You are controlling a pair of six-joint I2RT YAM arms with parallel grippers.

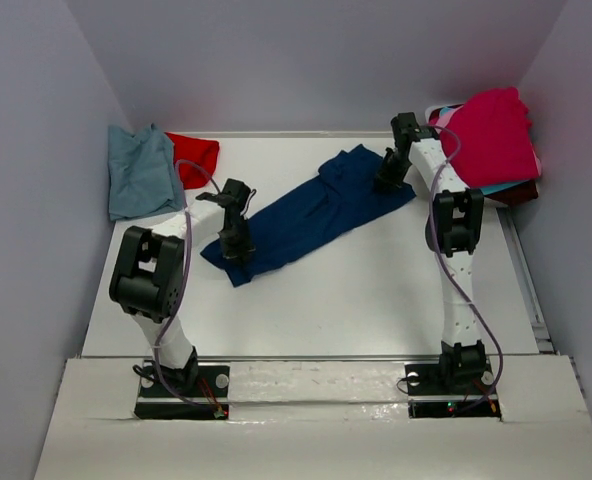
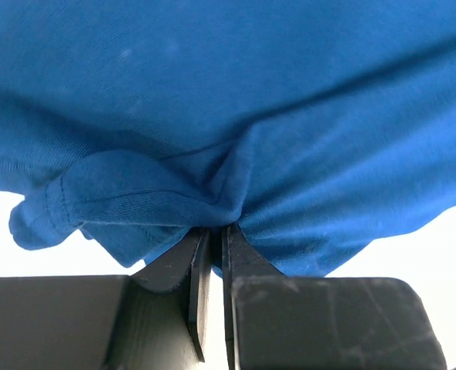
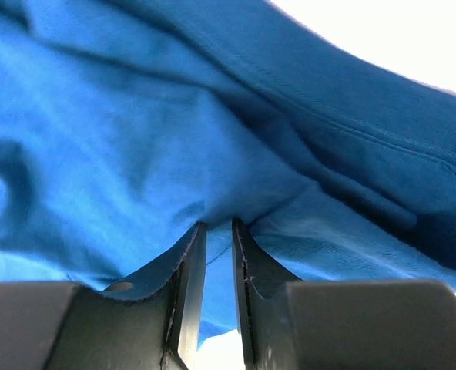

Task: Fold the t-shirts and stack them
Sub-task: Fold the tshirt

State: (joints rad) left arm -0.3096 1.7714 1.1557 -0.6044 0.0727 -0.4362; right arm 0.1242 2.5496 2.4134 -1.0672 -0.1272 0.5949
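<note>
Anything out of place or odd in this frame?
Nothing spilled or damaged. The navy shirt lies diagonal and rumpled, the left gripper with jaws shut on one end and the right gripper opening at the other. The magenta heap at the far right is unfolded and seems to overhang the table.

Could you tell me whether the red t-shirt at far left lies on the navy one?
No, the red t-shirt lies by the blue-grey t-shirt, apart from the navy t-shirt.
</note>
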